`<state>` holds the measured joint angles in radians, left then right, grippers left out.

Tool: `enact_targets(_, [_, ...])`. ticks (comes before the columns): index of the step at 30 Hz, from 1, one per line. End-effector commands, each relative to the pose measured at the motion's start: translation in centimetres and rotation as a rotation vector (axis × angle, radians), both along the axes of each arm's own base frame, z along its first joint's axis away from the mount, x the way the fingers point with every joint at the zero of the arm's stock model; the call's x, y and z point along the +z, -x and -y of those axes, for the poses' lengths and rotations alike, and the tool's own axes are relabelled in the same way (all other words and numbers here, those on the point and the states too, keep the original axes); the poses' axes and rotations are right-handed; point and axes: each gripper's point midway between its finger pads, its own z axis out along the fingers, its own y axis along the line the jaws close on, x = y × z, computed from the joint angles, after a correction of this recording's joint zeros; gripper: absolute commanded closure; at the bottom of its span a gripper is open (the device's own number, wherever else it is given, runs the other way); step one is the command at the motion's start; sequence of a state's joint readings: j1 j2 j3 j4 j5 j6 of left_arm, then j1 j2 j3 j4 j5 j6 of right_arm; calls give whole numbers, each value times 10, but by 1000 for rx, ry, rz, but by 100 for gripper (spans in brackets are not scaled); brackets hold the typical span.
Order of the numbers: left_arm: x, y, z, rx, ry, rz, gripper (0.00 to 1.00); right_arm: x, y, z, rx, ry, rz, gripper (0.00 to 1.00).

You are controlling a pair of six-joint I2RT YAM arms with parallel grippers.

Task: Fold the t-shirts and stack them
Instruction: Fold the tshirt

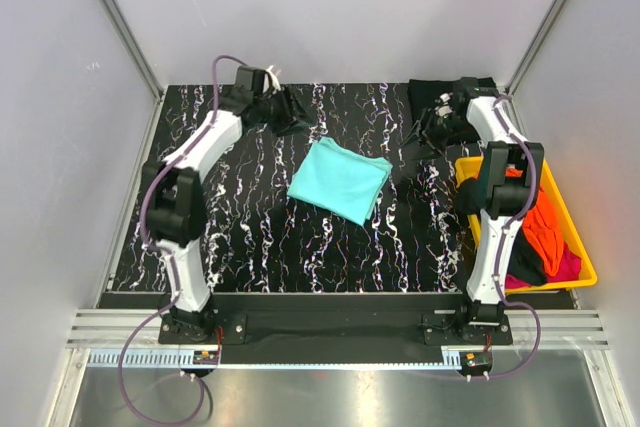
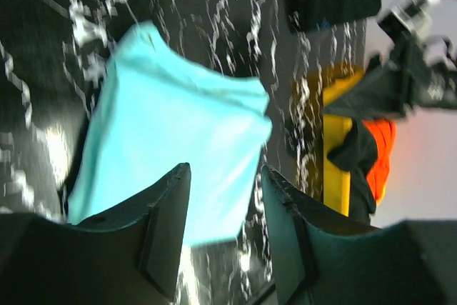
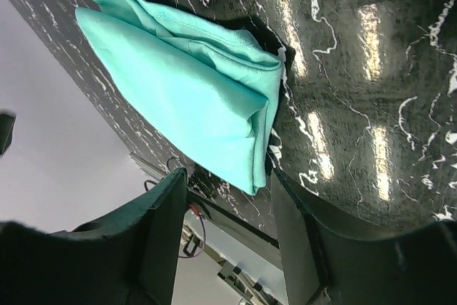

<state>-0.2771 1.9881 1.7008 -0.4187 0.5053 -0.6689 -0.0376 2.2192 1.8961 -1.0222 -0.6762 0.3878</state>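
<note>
The teal shirt (image 1: 338, 179) lies folded into a nearly square pad at the middle of the table (image 1: 250, 237), turned a little clockwise so that its slightly longer edges run roughly from 10 o'clock to 4 o'clock. Neither arm is touching it.

The left tool (image 2: 225, 176) hangs above the far part of the table, and the shirt lies from it toward 5 o'clock. Its two fingers stand well apart with nothing between them, and its wrist view shows only the shirt below the gap. The right tool (image 3: 228, 176) hangs toward the far right, and the shirt lies from it toward 8 o'clock. It is also spread wide and empty.

The two tools look about equally close to the shirt, with the left one perhaps slightly closer to the shirt's far left corner.

A black shirt (image 1: 440, 95) lies flat in the 1 o'clock corner of the table, just beyond the right tool. The yellow bin (image 1: 556, 286) at 3 to 4 o'clock holds an orange shirt (image 1: 545, 227), a magenta shirt (image 1: 568, 265) and some dark cloth.

The teal fold looks finished. The right arm is by far the nearer one to both the black shirt and the bin, so fetching the next shirt would probably fall to it. If the teal pad is to be moved onto a pile, a grip across its near right corner would let it slide toward 1 o'clock.
</note>
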Motion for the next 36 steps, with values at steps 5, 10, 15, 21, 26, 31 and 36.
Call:
enact_targets(5, [22, 102, 3, -98, -31, 25, 55, -13, -30, -47, 30, 2, 59, 51])
enact_targets(10, [8, 160, -4, -109, -77, -17, 54, -37, -48, -51, 11, 31, 40, 74])
enact_targets(15, [24, 190, -24, -84, -103, 19, 53, -62, -50, -52, 38, 101, 44, 82])
enact_targets(21, [19, 222, -44, -41, -119, 4, 52, -86, -23, -53, 77, 165, 7, 85])
enact_targets(26, [17, 240, -66, 22, -175, 6, 51, -110, 44, -63, 101, 194, -75, 86])
enact_targets(31, [18, 243, -73, 33, -211, -2, 49, -96, 120, -99, 95, 166, -97, 85])
enact_targets(36, [13, 244, -63, -6, -214, -25, 48, -71, 201, -161, 161, 81, -75, 81])
